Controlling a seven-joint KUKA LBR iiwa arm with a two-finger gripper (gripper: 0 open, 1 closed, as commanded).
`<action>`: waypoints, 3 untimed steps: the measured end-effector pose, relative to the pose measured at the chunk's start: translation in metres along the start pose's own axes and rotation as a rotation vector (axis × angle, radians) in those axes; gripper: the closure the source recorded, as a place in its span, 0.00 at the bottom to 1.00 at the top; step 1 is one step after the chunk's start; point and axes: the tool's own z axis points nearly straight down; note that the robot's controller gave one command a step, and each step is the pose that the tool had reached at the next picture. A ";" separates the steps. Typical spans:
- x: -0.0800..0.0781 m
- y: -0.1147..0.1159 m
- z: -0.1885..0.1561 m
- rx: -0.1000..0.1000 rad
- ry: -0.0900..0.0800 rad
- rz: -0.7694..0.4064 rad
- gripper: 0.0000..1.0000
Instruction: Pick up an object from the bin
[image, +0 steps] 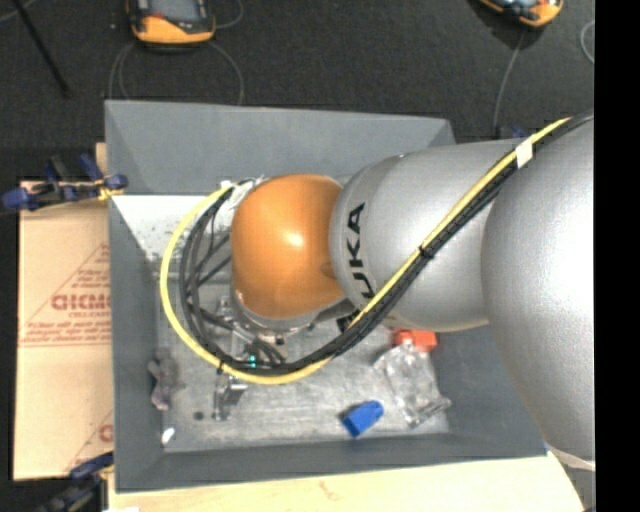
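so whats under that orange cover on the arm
The orange cover hides the middle of the bin floor, so anything lying there cannot be seen. Past its lower edge lie a grey figure, a blue block and a clear bottle.

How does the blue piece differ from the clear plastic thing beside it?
The blue piece is opaque, small and blocky; the clear plastic thing is see-through, larger and crumpled, with an orange end. Both lie loose on the bin floor.

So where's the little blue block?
In the camera view, the small blue plastic block lies by the grey bin's lower wall, left of the clear orange-capped bottle.
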 end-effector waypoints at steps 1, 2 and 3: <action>-0.035 -0.121 0.066 0.004 -0.004 -0.217 0.00; -0.068 -0.166 0.097 0.004 -0.009 -0.307 0.00; -0.017 -0.221 0.102 0.004 -0.032 -0.476 0.00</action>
